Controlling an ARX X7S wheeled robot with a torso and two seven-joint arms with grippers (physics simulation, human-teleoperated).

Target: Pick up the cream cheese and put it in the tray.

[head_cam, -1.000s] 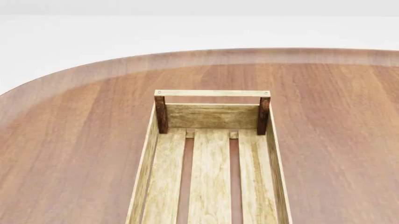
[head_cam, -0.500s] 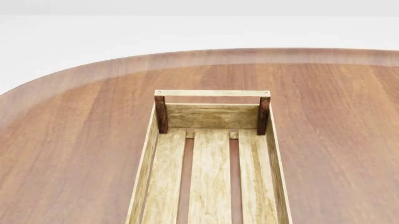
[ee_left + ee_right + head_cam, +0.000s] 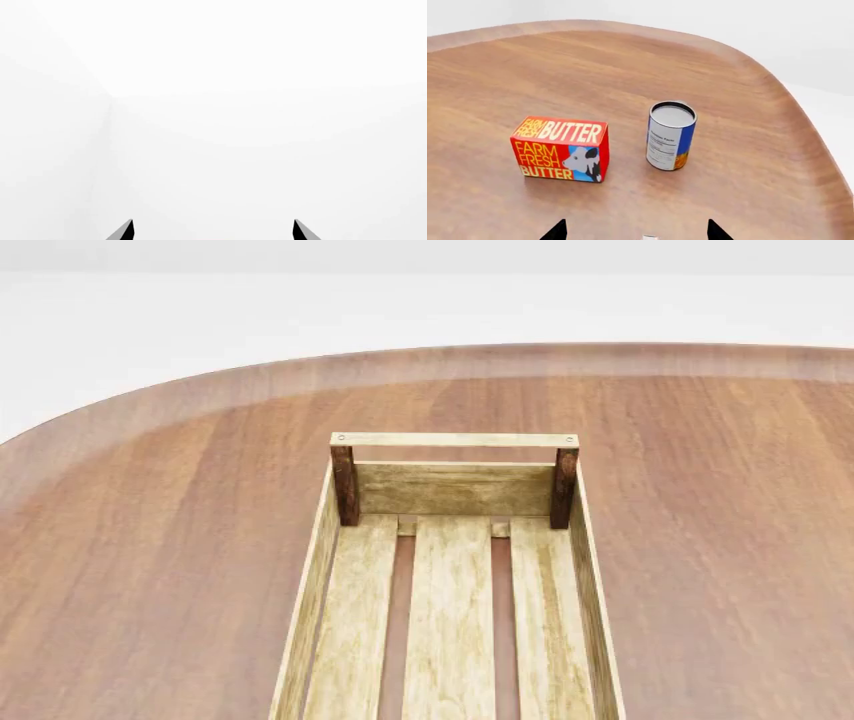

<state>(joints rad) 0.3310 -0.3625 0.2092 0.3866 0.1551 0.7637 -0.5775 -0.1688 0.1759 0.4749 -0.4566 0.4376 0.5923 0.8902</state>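
the tray [image 3: 451,495] lies lengthwise on the brown table [image 3: 160,540], while the right gripper [image 3: 636,231], its jaws apart, hangs above a butter box [image 3: 560,148] and upright can [image 3: 670,135], a pale sliver between its tips perhaps the cream cheese [image 3: 650,237], and the left gripper [image 3: 213,230], jaws apart, faces white.

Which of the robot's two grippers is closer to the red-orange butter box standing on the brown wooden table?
Right. The right gripper hangs above the table with the red-orange butter box just ahead of its open fingertips. The left gripper faces only blank white, no table or box in sight.
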